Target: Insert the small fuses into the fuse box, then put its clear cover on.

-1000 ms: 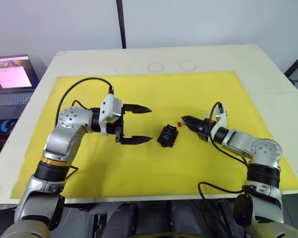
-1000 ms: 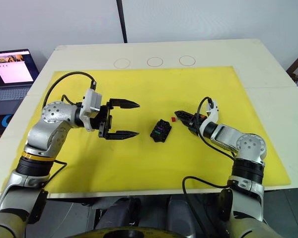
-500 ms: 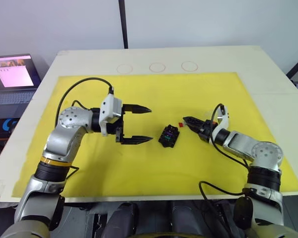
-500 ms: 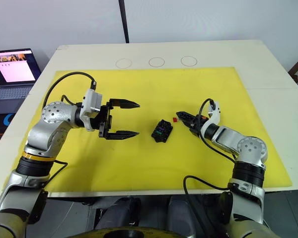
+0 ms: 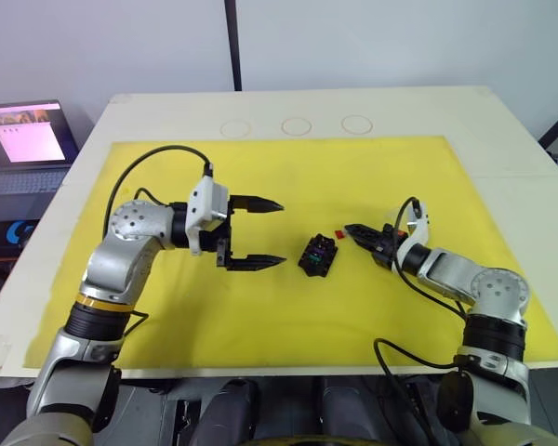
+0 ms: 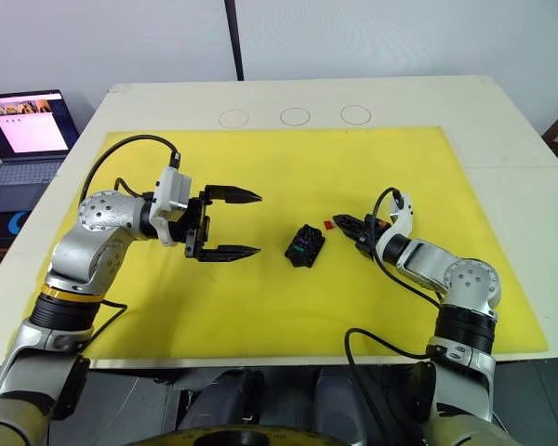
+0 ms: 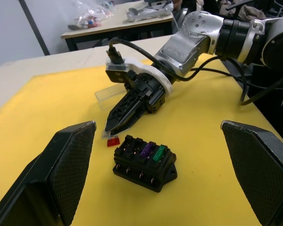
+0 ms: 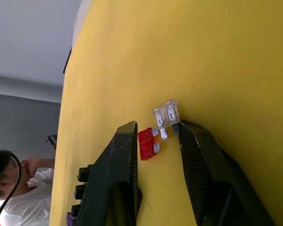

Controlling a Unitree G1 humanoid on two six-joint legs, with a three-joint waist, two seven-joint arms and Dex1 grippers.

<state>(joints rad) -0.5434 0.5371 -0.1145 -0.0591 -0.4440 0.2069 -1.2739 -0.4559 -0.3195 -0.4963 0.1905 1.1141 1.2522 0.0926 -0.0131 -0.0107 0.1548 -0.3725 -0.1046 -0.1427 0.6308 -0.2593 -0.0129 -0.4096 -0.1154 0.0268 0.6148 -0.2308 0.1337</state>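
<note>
The black fuse box [image 5: 317, 255] lies mid-mat with a purple fuse [image 7: 146, 150] and a green fuse [image 7: 159, 153] seated in its slots. A red fuse [image 8: 145, 144] and a pale greyish one [image 8: 166, 114] lie flat on the mat just right of the box. My right gripper [image 5: 352, 229] is low over them, open a little, with the red fuse between its fingertips and the pale one at one tip. The clear cover [image 7: 108, 94] lies behind that gripper. My left gripper [image 5: 260, 232] hovers wide open, left of the box, holding nothing.
A yellow mat [image 5: 288, 177] covers most of the white table [image 5: 502, 121], which has three drawn circles [image 5: 296, 125] at the back. An open laptop [image 5: 23, 149] sits off the table's left side. The right arm's cable [image 5: 418, 288] trails over the mat.
The right gripper has eased slightly lower by the red fuse. The left arm and the fuse box have not moved. The view has shifted slightly.
</note>
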